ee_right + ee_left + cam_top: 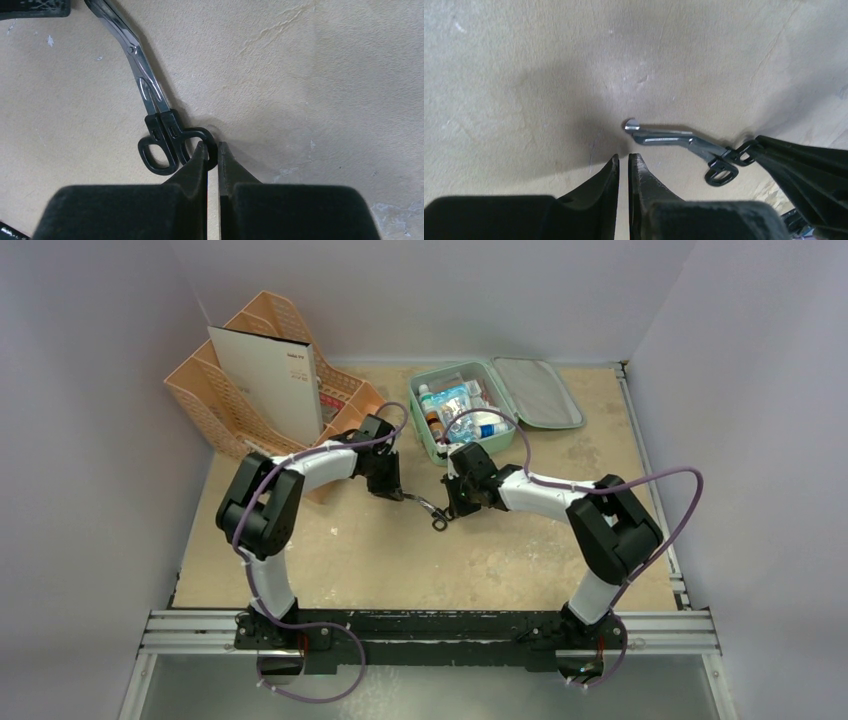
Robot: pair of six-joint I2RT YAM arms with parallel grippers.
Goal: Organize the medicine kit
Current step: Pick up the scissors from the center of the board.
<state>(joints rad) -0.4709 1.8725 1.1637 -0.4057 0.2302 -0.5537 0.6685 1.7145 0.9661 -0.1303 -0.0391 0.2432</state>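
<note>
The mint-green medicine kit [450, 366] lies open at the back of the table, with bottles and packets inside and its grey-lined lid [537, 392] folded out to the right. Black-handled bandage scissors [425, 506] lie flat on the table between my two arms. In the right wrist view my right gripper [212, 145] is shut on the rim of one handle ring of the scissors [145, 75]. My left gripper [623, 156] is shut and empty. It hovers just short of the blunt blade tip of the scissors [669, 138].
A peach plastic organizer [240, 380] holding a white booklet [265, 380] stands at the back left, close behind my left arm. Grey walls enclose the table on three sides. A metal rail [430, 630] runs along the near edge.
</note>
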